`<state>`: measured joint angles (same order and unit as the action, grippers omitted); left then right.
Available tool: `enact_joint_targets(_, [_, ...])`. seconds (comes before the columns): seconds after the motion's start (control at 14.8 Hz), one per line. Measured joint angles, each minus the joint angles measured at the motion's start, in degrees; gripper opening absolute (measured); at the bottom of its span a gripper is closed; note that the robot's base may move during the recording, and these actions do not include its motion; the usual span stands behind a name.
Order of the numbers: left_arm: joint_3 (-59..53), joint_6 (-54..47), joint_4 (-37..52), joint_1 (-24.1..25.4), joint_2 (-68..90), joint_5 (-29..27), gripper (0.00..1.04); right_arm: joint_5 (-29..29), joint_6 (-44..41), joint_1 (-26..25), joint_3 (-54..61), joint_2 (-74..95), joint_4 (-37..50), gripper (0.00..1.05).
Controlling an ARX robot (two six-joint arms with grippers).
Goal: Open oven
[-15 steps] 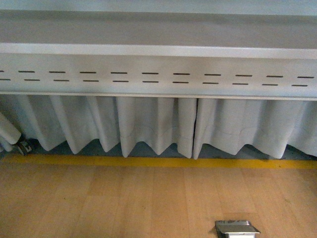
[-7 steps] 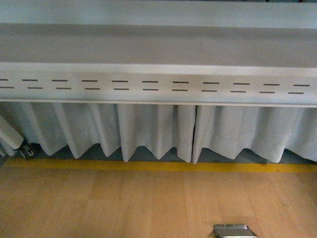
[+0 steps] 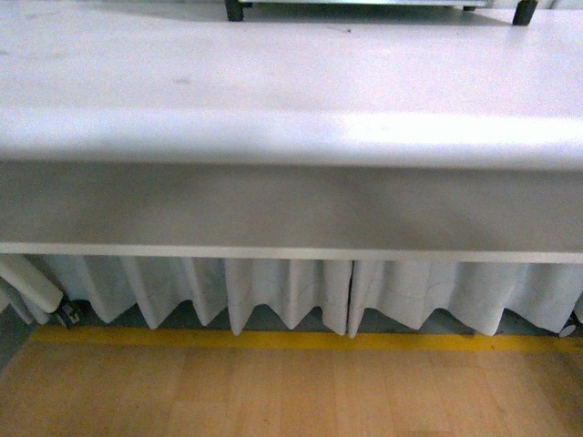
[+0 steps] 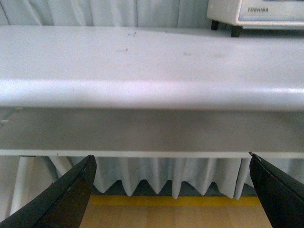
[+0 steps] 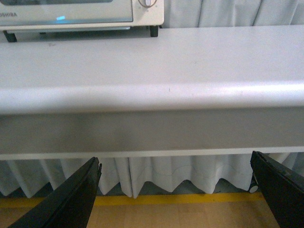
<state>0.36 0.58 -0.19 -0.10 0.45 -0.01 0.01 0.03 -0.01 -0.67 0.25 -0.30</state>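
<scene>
A long white table [image 3: 273, 82] with a rounded front edge carries a cream-white Toshiba toaster oven [image 5: 80, 13], which stands on short dark feet toward the back of the top. The tabletop bears a few faint scuffs and small dark specks. A grey apron runs beneath its front edge.

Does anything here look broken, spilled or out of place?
Nothing stands out. The Toshiba oven sits squarely on the white table, nothing spilled. Only a few faint dark marks dot the tabletop, and the left pincer and right pincer hang open and empty.
</scene>
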Motion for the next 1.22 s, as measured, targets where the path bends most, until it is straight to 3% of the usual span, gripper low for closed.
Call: enact_joint_targets(1.22, [0.0, 0.0, 0.0, 0.0, 0.0, 0.0, 0.98, 0.0, 0.0, 0.0, 0.0, 0.0, 0.1, 0.98])
